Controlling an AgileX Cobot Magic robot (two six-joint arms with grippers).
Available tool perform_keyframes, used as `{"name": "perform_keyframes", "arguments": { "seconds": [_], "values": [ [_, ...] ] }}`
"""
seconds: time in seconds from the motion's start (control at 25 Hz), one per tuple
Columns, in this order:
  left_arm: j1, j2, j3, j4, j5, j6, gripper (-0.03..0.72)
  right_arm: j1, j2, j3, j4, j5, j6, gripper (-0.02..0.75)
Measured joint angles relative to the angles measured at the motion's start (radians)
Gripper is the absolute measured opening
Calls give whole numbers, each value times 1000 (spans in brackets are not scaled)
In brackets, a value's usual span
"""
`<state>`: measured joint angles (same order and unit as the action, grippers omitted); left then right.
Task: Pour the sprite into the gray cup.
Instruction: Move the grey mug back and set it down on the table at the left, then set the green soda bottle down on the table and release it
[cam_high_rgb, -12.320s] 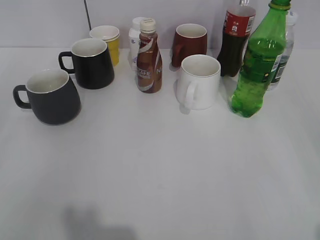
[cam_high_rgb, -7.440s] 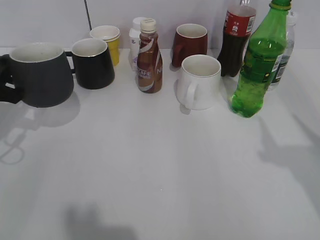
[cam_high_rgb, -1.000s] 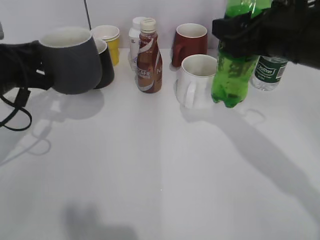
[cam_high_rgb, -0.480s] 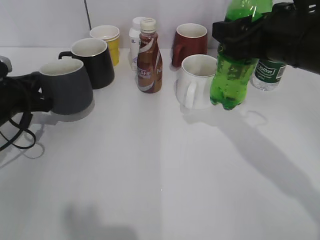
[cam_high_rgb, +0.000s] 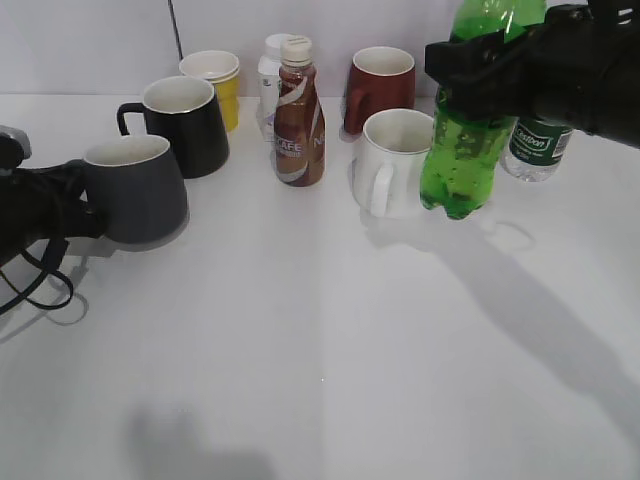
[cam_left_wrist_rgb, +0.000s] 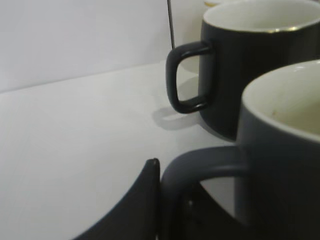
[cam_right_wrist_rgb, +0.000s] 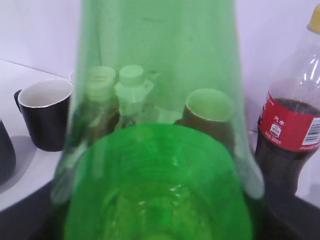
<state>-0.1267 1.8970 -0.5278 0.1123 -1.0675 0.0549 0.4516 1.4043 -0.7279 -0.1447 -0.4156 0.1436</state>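
Observation:
The gray cup (cam_high_rgb: 137, 190) stands on the white table at the left, its off-white inside showing. My left gripper (cam_high_rgb: 70, 200) is shut on its handle; in the left wrist view the handle (cam_left_wrist_rgb: 200, 167) sits against a dark finger (cam_left_wrist_rgb: 165, 210). The sprite (cam_high_rgb: 465, 140), a tall green bottle, hangs upright above the table just to the right of the white mug. My right gripper (cam_high_rgb: 500, 75) is shut on its upper body. In the right wrist view the sprite (cam_right_wrist_rgb: 160, 165) fills the middle of the frame, between the dark fingers.
A glossy black mug (cam_high_rgb: 185, 125) stands just behind the gray cup. A yellow cup (cam_high_rgb: 215, 85), a brown coffee bottle (cam_high_rgb: 298, 115), a dark red mug (cam_high_rgb: 380, 88), a white mug (cam_high_rgb: 395, 165), a water bottle (cam_high_rgb: 535, 145) and a cola bottle (cam_right_wrist_rgb: 292, 135) line the back.
My left gripper has lowered the gray cup from the air onto the table at the left. The sprite in my right gripper has been lifted off the table.

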Motion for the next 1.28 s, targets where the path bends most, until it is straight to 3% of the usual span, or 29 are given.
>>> {"name": "perform_keyframes", "arguments": {
  "seconds": [0.24, 0.52, 0.88, 1.04, 1.28],
  "values": [
    [0, 0, 25, 0, -20, -4, 52, 0, 0, 0, 0, -2, 1, 480],
    [0, -2, 68, 15, -86, -11, 158, 0, 0, 0, 0, -3, 3, 480],
    [0, -14, 148, 34, -139, -11, 193, -6, 0, 0, 35, -3, 3, 480],
    [0, -45, 214, 34, -139, -11, 207, -55, 0, 10, 63, -14, 0, 480],
    [0, -113, 275, 31, -139, -11, 211, -132, 17, 84, 71, -158, -19, 480]
  ]
}}
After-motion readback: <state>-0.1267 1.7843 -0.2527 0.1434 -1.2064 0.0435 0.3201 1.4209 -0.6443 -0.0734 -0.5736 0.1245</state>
